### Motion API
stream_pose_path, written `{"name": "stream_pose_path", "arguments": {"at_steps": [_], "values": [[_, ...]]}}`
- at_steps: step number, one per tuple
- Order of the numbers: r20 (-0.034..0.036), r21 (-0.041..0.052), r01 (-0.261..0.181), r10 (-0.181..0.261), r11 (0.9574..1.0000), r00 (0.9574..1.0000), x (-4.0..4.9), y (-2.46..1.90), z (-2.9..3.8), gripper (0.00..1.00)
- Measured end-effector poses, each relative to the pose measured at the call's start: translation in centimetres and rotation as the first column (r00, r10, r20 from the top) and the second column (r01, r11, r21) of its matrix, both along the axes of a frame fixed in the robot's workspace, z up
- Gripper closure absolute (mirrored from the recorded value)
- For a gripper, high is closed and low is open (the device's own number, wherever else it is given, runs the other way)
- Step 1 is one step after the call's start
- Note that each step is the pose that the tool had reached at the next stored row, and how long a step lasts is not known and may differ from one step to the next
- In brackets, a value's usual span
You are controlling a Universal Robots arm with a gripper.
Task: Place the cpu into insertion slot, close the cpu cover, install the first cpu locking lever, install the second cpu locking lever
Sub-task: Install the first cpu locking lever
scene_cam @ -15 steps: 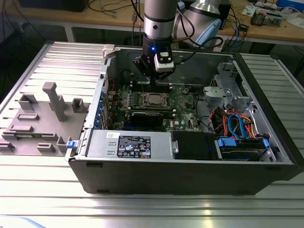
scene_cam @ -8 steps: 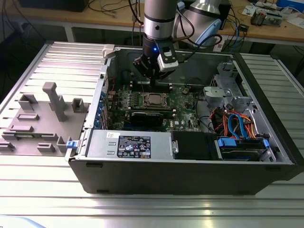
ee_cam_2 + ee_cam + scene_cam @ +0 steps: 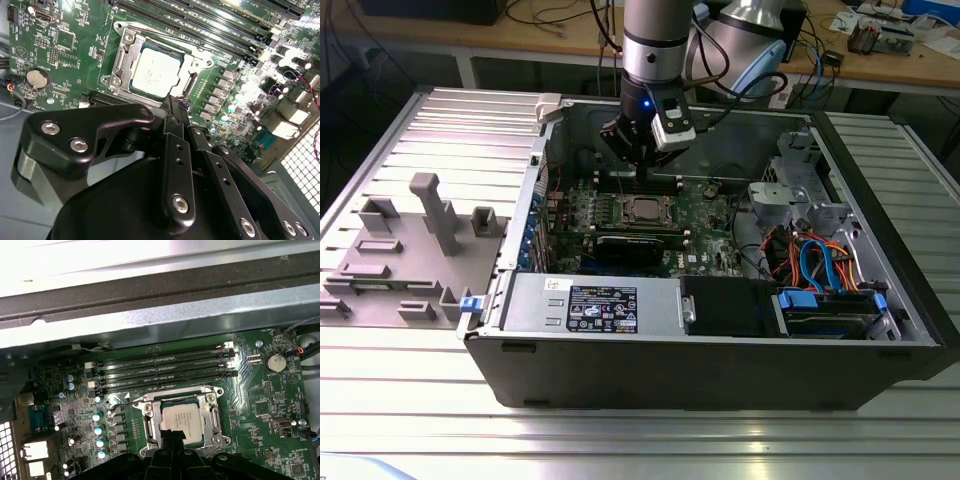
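Cpu [image 3: 155,72]: seated flat in the slot [image 3: 642,210], grey metal top facing up, square with the rim.
Cover [image 3: 125,57]: down over the cpu, its frame on the chip's margins and the top showing through the window.
Lever [image 3: 160,35]: thin wire lying along the slot's side next to the memory slots [image 3: 165,372]; I cannot tell whether it is latched.
Gripper [image 3: 172,105]: hangs above the board [image 3: 60,50], tip just beside the slot's near edge and overlapping the cpu's edge in the first wrist view; contact cannot be judged.
Jaws: brought together to a narrow tip, nothing held between them.
Case [image 3: 720,370]: open, lying on its side, with the arm reaching in from above.
Handling, cpu: judged light, thin and stiff; smooth top likely slippery; underside contacts fragile. Best held by two opposite edges, kept level, never pressed on one corner. Under the cover its edges are out of reach.
Handling, cover: judged thin stiff sheet, light, hinged at one side. Pressure belongs on the frame, not on the chip.
Handling, lever: judged springy wire, stiff against the push; best taken at its free bent end.
Risk: a tilted or sliding tip could scratch the board's small parts around the slot.
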State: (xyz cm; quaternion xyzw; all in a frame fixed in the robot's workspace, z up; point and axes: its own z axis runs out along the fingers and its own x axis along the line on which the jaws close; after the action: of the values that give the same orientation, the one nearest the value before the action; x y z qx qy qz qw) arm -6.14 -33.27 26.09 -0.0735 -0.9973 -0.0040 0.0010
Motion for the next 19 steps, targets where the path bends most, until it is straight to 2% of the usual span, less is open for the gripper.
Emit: {"name": "stream_pose_path", "arguments": {"at_steps": [2,4,6,13,16,19], "values": [[0.0007,0.0001,-0.01,0.01,1.0,1.0,0.0,0.0,-0.01,0.89],[0.0005,-0.0002,-0.044,0.044,0.999,0.999,-0.01,-0.01,-0.01,0.89],[0.0007,0.0,-0.106,0.106,0.9944,0.9944,-0.05,0.0,-0.05,0.89],[0.0009,0.0001,-0.117,0.117,0.9931,0.9931,-1.8,0.0,-0.07,0.89],[0.0008,-0.0001,-0.147,0.147,0.9891,0.9891,-1.86,-0.01,-0.12,0.89],[0.005,-0.0003,-0.152,0.152,0.9883,0.9883,-2.4,0.0,-0.21,0.89]]}}
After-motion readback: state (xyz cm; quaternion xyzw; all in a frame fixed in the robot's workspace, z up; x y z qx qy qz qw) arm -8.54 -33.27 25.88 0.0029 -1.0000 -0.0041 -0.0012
